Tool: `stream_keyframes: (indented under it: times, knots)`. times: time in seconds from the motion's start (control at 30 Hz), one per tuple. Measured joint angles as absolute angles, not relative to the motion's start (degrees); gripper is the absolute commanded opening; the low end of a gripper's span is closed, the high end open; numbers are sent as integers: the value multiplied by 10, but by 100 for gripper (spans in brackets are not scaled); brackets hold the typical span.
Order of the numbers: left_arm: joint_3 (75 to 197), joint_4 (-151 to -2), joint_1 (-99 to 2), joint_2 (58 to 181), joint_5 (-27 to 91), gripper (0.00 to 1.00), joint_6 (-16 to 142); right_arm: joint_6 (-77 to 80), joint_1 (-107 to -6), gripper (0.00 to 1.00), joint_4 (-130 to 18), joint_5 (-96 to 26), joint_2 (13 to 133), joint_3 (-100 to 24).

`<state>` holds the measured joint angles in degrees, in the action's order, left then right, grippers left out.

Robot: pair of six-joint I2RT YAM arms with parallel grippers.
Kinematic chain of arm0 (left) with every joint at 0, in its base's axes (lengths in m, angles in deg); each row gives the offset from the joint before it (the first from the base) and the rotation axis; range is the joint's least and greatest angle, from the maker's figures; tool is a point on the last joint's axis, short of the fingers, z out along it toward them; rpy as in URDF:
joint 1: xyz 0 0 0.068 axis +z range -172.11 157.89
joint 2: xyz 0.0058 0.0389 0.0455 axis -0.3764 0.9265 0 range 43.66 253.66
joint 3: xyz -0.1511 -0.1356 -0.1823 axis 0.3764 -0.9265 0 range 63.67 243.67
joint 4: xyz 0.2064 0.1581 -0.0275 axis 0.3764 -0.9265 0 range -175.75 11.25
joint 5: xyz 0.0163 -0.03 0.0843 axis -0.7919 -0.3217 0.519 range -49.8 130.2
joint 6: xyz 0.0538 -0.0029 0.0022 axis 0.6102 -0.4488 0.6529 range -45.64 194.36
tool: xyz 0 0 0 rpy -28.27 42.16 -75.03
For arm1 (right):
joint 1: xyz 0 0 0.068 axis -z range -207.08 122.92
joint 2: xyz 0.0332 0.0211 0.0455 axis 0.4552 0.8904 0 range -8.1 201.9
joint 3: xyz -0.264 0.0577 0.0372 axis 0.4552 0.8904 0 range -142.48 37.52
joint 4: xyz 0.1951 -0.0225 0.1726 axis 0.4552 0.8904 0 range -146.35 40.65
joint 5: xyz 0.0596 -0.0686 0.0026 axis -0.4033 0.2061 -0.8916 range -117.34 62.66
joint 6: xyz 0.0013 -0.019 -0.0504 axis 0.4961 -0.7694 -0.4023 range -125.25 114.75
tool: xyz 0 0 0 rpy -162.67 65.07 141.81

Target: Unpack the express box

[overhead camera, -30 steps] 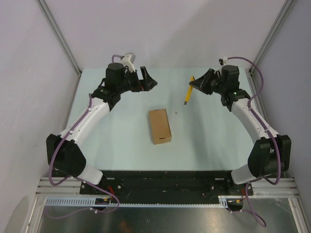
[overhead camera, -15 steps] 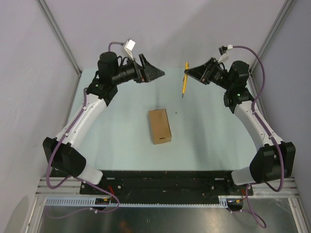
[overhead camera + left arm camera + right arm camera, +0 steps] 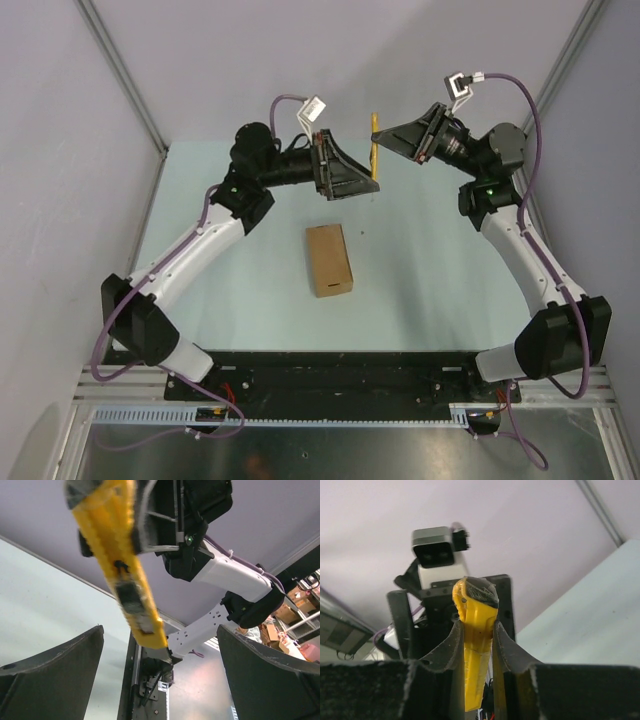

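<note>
Both arms hang at upper centre — right gripper point(image 3: 384, 141) clamped on the knife point(image 3: 374, 150), left gripper point(image 3: 365, 180) spread wide beside it — with the box point(image 3: 329, 259) below at mid-frame, lengthwise up-down, slightly nearer the left.

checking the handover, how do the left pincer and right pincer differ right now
The left pincer is wide open, holding nothing; the right pincer is shut on the yellow utility knife. The left pincer's fingers flank the knife without touching it; the right pincer's clamp it. Both face each other beyond the express box.
</note>
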<state>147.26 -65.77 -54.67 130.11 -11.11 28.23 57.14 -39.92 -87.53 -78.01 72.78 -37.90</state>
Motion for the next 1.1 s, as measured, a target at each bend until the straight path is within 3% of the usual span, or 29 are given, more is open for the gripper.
stream_keyframes:
  times: [0.07, 0.2, 0.23, 0.37, 0.4, 0.5, 0.57, 0.67, 0.8, 0.83, 0.9, 1.1]
  knots:
    - [1476, -652, -556, 1307, -120, 100, 282, 575, -406, 4, -883, -790, 725, -389]
    - [1492, -644, -566, 1324, -130, 90, 282, 581, -415, 4, -896, -802, 716, -401]
    - [1495, -642, -567, 1327, -130, 79, 282, 581, -416, 4, -897, -805, 713, -402]
    - [1498, -638, -573, 1332, -130, 58, 277, 576, -419, 5, -893, -810, 711, -402]
    - [1498, -637, -574, 1333, -130, 48, 277, 573, -419, 5, -888, -811, 711, -402]
    - [1499, -632, -575, 1333, -132, 31, 274, 559, -419, 7, -872, -812, 711, -402]
    - [1501, -630, -575, 1333, -131, 26, 273, 552, -418, 10, -863, -812, 711, -402]
    - [1501, -633, -575, 1334, -130, 17, 268, 529, -418, 22, -856, -810, 707, -402]
    - [1498, -635, -575, 1334, -122, 15, 273, 506, -418, 75, -831, -803, 701, -403]
    - [1497, -634, -575, 1334, -116, 15, 279, 503, -418, 80, -822, -802, 699, -403]
    - [1496, -634, -575, 1334, -108, 15, 285, 480, -418, 89, -793, -792, 693, -403]
    - [1487, -695, -576, 1332, -37, 14, 378, 385, -416, 90, -673, -727, 670, -412]
